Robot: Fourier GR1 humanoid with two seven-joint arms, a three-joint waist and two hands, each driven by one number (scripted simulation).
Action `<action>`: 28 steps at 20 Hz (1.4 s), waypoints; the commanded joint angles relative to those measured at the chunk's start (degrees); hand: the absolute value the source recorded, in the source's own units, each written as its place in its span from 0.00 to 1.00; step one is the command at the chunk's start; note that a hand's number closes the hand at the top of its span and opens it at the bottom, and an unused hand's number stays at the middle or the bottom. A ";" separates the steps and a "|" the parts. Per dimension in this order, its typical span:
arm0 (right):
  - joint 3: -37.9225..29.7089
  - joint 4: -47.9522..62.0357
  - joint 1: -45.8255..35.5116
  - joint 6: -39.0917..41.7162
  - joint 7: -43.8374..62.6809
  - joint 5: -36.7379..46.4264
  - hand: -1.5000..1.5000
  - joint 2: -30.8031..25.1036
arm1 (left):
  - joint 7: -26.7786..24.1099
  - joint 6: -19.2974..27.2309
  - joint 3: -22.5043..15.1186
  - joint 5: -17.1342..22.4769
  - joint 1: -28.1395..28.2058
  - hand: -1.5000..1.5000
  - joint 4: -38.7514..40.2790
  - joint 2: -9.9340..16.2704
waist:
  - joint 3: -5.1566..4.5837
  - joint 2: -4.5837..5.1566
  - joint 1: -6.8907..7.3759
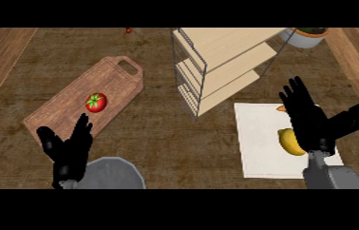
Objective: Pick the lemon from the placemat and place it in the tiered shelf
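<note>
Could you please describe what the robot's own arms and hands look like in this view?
Both hands are black, with slender segmented fingers and a thumb: the left hand at lower left, the right hand at right. Each sits on a grey, rounded forearm; the right forearm shows more plainly than the left forearm. No cables, sleeves or markings are visible.

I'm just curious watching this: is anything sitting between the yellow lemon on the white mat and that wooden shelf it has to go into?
Nothing visible does. The lemon lies on the placemat, the tiered shelf stands up-left of it, with bare counter between. The right hand hovers open beside the lemon.
</note>
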 commanded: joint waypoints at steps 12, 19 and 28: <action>-13.87 28.29 3.55 31.11 -30.97 9.75 0.00 -30.33 | 1.96 -11.80 -0.22 0.45 -4.12 0.50 0.87 7.86 | 0.64 1.39 1.28; -10.72 38.62 -1.03 49.32 -46.49 16.51 0.00 -39.92 | 1.69 -14.56 0.61 0.43 -7.48 0.50 5.69 7.40 | 0.44 1.01 1.26; -5.10 22.97 -2.24 50.50 -35.52 19.90 0.00 -43.40 | 0.33 -16.15 2.54 -0.23 -5.81 0.50 6.80 7.31 | 0.15 0.34 0.12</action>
